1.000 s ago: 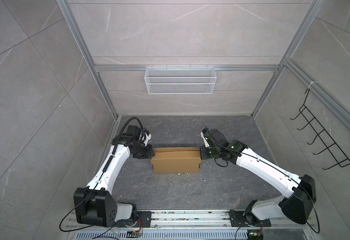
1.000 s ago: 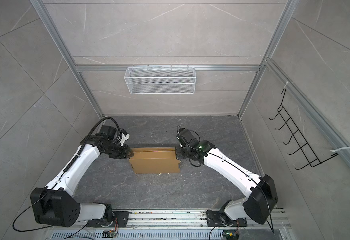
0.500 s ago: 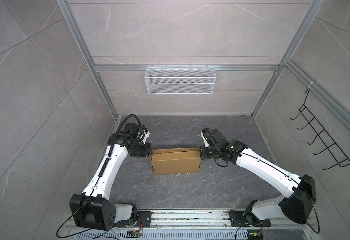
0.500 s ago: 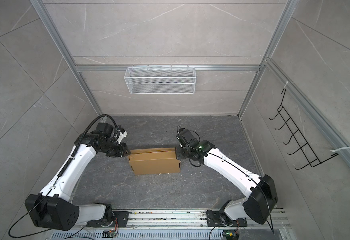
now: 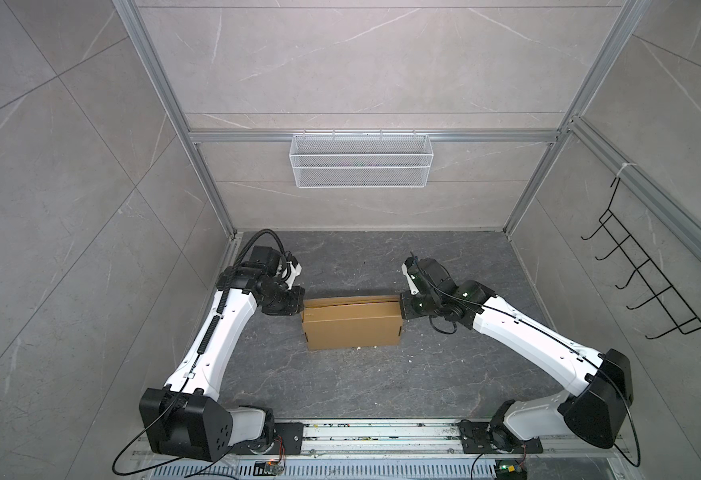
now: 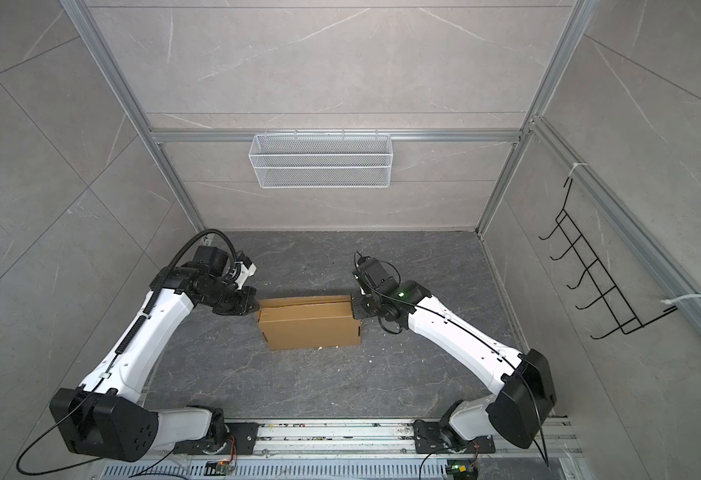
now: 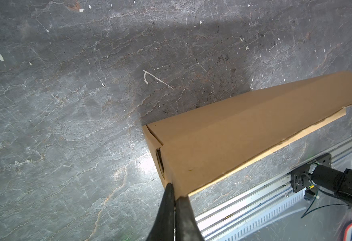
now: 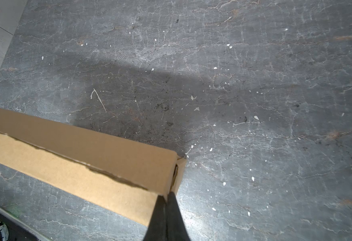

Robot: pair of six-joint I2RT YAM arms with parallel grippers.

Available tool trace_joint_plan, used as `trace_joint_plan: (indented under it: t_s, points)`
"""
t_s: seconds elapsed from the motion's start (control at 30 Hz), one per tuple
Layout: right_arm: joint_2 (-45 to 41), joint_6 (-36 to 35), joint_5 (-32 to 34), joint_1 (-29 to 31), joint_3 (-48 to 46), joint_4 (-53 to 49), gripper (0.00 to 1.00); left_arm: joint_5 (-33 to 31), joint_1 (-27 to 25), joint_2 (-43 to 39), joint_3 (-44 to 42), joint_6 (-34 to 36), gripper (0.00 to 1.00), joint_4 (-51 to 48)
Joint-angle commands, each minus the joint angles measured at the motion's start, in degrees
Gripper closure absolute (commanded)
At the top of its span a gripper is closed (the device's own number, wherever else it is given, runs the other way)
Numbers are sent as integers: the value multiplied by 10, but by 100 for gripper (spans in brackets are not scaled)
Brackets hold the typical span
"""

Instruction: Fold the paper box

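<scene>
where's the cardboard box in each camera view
Top view: paper box in the centre, between the left gripper and right gripper.
Top view: same place.
Left wrist: one end, stretching away from the left gripper.
Right wrist: the opposite end, at the right gripper.
Shared landmark: hooked white scratch beyond the box, in both wrist views.

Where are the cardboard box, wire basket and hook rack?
cardboard box (image 5: 350, 332): a top view, broad face.
wire basket (image 5: 360, 170): a top view, front mesh.
hook rack (image 5: 648, 261): a top view, wire spine.
</scene>
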Motion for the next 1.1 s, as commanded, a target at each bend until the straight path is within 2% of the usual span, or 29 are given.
trace_joint_plan:
  t_s: [0.0, 0.47, 0.8, 1.07]
  points:
    - [7, 1, 4, 7, -7, -31, 100, 3, -6, -7, -18, 5, 100, -12]
    - [8, 5, 6, 10, -11, -26, 100, -49, -47, -17, -40, -9, 100, -23]
    - [8, 2, 12, 11, -9, -31, 100, -104, -51, -12, 8, 12, 100, -71]
    - [9, 4, 14, 14, -8, -29, 100, -111, -101, 3, -1, -17, 100, -56]
